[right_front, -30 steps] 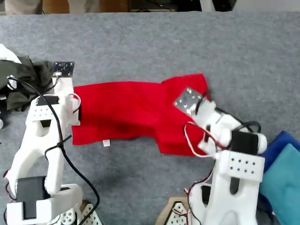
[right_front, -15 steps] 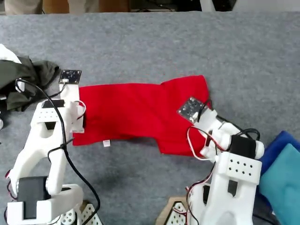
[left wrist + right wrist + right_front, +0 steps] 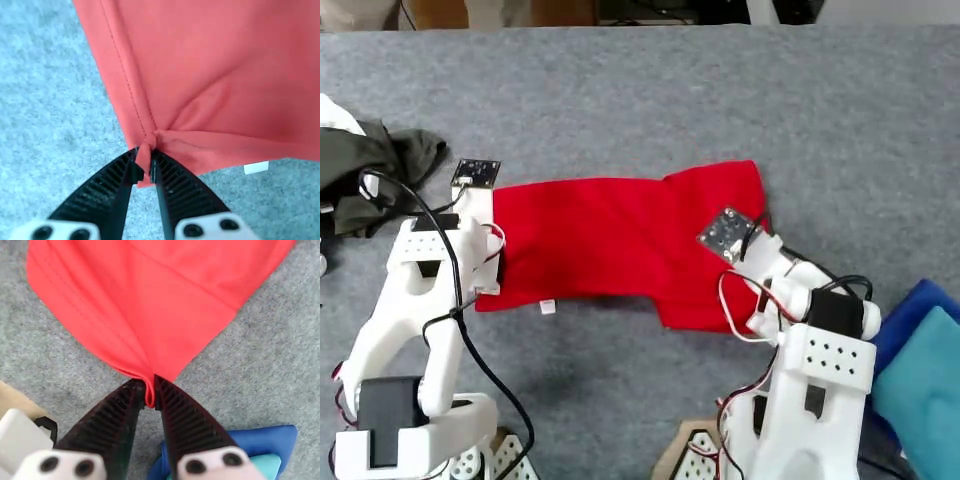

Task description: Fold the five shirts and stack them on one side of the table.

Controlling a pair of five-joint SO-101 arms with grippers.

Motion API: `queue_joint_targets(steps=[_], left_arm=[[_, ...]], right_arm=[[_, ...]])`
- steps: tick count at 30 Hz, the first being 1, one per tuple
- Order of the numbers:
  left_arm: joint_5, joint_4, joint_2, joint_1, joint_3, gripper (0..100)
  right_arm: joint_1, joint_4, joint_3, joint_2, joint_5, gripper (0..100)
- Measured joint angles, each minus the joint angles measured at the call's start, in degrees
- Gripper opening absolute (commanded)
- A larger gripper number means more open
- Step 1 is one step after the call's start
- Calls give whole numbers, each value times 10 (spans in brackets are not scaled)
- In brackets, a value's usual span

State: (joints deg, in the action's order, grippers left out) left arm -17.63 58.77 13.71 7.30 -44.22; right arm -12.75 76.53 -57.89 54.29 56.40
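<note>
Over the last second we saw both arms draw back a little toward their bases with the red shirt (image 3: 610, 240) in their grip, and the cloth went with them. Its left edge has slid slightly inward, and the shadowed crease along the half nearest the arms has pulled out, so it now lies smoother on the grey table (image 3: 620, 80). The left gripper (image 3: 145, 167) is closed tight on the shirt's left corner on the arms' side, with a small bunch of hem squeezed between its ribbed jaws. The white tag (image 3: 256, 168) sits near it on the same edge. The right gripper (image 3: 150, 396) is also closed, pinching a thin fold at the shirt's right end on the arms' side. The shirt is spread flat in front of both arms. A dark crumpled garment (image 3: 370, 175) lies well off its left end, and a blue and teal stack (image 3: 920, 350) lies well off its right end. We judge this as tensioning before a fold. With 2 points held and the cloth taut, the next move would be to open both grippers and let go of the shirt. The right pinch looks thin and could slip. At least 1 garment is unfolded, so the task looks only partway done.
</note>
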Motion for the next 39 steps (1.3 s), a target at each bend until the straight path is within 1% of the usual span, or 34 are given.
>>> queue_joint_targets(steps=[4,11,12,15,17,19,21,23,28,29,31,33,34,35,36,37,39], left_arm=[[0,4,0,-18,-9,19],[-1,1,0,-13,-16,19],[0,1,0,-11,-17,20],[0,5,-3,-10,-17,22],[0,19,-3,-10,-17,56],[0,46,-3,-10,-13,129],[0,85,-3,-10,-1,199],[0,121,-3,-10,15,240],[0,209,-3,-4,70,243],[0,222,-3,0,85,243],[0,244,-3,9,119,243],[0,262,-3,21,154,243],[0,270,-3,27,172,243],[0,273,-3,33,191,241],[0,273,-3,40,210,229],[0,273,-4,47,229,199],[18,258,-4,52,261,109]], right_arm=[[0,0,0,0,0,5],[0,0,0,0,0,16],[0,0,0,0,0,38],[0,0,0,0,0,147],[0,0,0,0,0,201],[0,5,0,0,4,243],[0,12,0,0,17,273],[0,18,0,0,25,282],[0,25,0,0,26,276],[0,25,0,0,26,253],[0,25,0,0,26,148],[-3,25,22,0,15,5],[-3,27,42,0,3,9],[-3,29,62,0,-10,35],[-3,29,78,0,-20,35],[-2,30,93,0,-30,23],[12,30,117,0,-53,3]])
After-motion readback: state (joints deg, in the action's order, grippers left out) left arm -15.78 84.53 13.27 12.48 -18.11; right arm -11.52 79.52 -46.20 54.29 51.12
